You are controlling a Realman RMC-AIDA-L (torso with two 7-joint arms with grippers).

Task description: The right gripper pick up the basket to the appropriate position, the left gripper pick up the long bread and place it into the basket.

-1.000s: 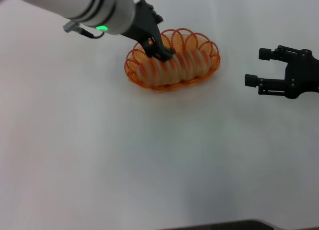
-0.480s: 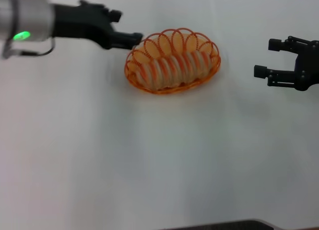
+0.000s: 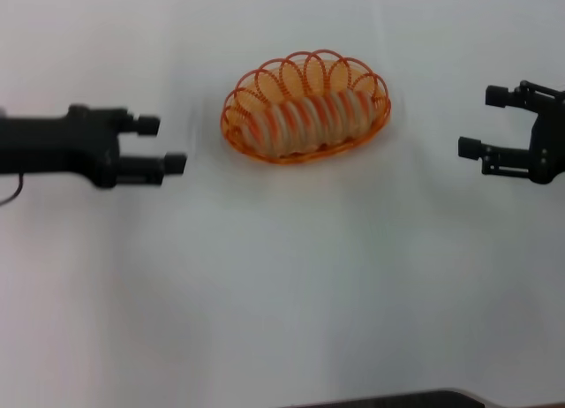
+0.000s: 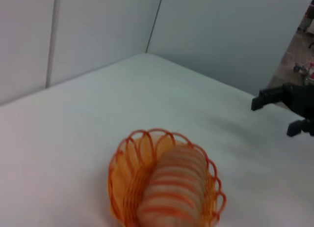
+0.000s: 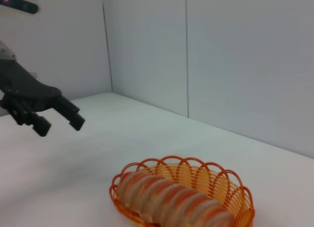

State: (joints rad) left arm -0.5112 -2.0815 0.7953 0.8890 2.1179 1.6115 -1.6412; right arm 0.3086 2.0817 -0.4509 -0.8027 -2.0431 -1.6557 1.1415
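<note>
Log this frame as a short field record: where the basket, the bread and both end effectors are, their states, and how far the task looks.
basket: orange wire basket on the white table, centre rear
long bread: long bread lying inside the basket
left end effector: left gripper open, empty, left of the basket, apart from it
right end effector: right gripper open, empty, right of the basket, apart from it
task status: bread in basket; nothing held

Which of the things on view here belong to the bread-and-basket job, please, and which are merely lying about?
Part of the job:
- basket
- long bread, lying in the basket
- left tool, open, apart from the basket
- right tool, open, on the basket's other side

Lying about:
- nothing else; only the white table
</note>
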